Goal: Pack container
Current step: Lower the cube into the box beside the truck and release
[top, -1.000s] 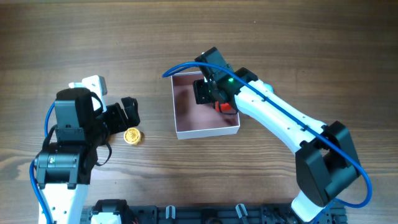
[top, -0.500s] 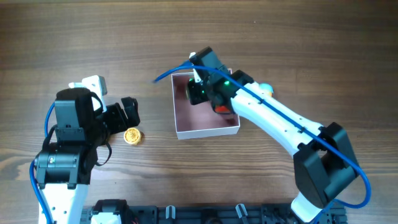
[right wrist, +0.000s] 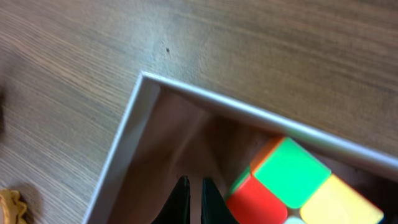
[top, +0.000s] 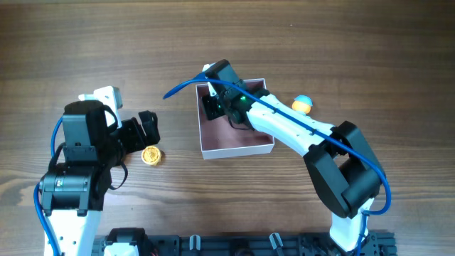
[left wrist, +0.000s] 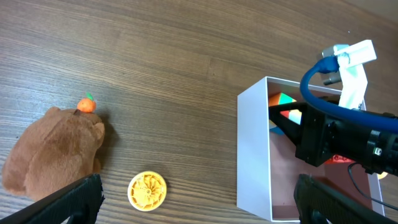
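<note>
Overhead, the box (top: 229, 139) sits near the middle of the counter (top: 341, 43). It has white walls and a pink inside. The right arm reaches over it, and the right fingers (right wrist: 181, 200) point down into the far left corner of the box. In the right wrist view they are pressed almost together with only a thin gap, and nothing shows between them. Just beside them in that corner lies a cube (right wrist: 287, 177) with green, red and yellow squares. A small blue and orange ball (top: 303, 104) sits on the counter near the right side of the box. The left arm is well apart, over on the left. The left fingers (left wrist: 78, 200) are spread wide and hold nothing. Between them on the counter is a round yellow toy (left wrist: 147, 190), and by the left one is a brown furry toy (left wrist: 53, 152), near each other but not touching. A tiny orange thing (left wrist: 86, 104) sits at the top of the furry toy. It may be part of it, but I cannot tell.
</note>
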`<state>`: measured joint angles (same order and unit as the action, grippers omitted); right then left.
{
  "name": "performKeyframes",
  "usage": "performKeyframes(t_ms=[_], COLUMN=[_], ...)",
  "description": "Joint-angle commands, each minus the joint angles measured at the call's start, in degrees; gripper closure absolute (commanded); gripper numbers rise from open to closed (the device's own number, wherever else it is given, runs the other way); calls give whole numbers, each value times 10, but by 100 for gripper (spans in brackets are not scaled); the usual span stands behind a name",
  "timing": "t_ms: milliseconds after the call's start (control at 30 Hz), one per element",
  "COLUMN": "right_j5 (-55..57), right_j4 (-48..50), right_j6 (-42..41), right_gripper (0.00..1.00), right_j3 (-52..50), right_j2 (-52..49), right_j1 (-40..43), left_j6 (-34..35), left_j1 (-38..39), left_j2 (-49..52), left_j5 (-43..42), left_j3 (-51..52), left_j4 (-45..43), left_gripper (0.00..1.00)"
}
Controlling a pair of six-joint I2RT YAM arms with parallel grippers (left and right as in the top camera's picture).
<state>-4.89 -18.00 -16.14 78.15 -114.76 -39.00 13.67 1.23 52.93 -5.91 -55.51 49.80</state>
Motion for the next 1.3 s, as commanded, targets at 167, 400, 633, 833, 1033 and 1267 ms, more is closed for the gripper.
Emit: performKeyframes(t_ms=[167, 400, 633, 833, 1033, 1267], right_j5=[45, 90, 129, 137, 109, 203], right_j4=[-15, -52, -54, -44, -56, -181], right_j6=[-21, -38, -73, -80, -46, -36], right_gripper=[96, 96, 89, 87, 84, 38], right_j3=[5, 5, 5, 5, 10, 32], right_j2=[-3, -3, -3, -3, 35, 283], right_j1=[0, 0, 0, 0, 0, 50], left_j6=[5, 5, 5, 5, 5, 5], left_j1=[4, 4, 4, 4, 4, 4], left_j2=[0, 0, 0, 0, 0, 0], left_j5=[-5, -5, -5, -5, -5, -5], left_j3=[-12, -12, -12, -12, -12, -12], left_j4=[-1, -2, -2, -2, -2, -2], left_gripper=[0, 0, 0, 0, 0, 0])
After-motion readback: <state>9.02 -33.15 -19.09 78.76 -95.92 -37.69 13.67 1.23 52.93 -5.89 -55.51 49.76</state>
